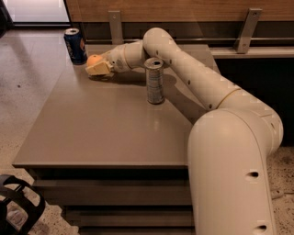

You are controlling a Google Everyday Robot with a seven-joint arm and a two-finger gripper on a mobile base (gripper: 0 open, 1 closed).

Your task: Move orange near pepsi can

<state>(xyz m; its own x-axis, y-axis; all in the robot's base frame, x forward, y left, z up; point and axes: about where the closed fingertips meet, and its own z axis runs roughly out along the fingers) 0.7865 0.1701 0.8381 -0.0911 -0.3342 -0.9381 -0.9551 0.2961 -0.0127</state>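
Tabletop scene, seen from beside the robot. A flat grey-brown table point(105, 124) with stacked ledges under its front edge stands on a pale speckled floor point(27, 78). Behind it runs a wooden wall panel point(183, 9) above a dark ledge. Two grey metal brackets are fixed there, one point(115, 26) at the left and one point(246, 24) at the right. A bright opening point(36, 10) lies at the upper left, and a black looped object point(16, 206) rests on the floor at the lower left.

Count of items on the table: two cans and one fruit. The pepsi can point(75, 45), dark blue with a silver top, stands upright at the far left corner. A taller silver-grey can point(155, 81) stands upright near the middle of the far half, well apart from the first. The orange point(93, 59) lies just beside the pepsi can, on its right, low to the surface.

One cream arm point(197, 82) reaches from the lower right across the table, passing behind the silver-grey can. Its gripper point(97, 68), pale yellow at the tip, lies against the orange. Whether the claw clasps the fruit cannot be told.
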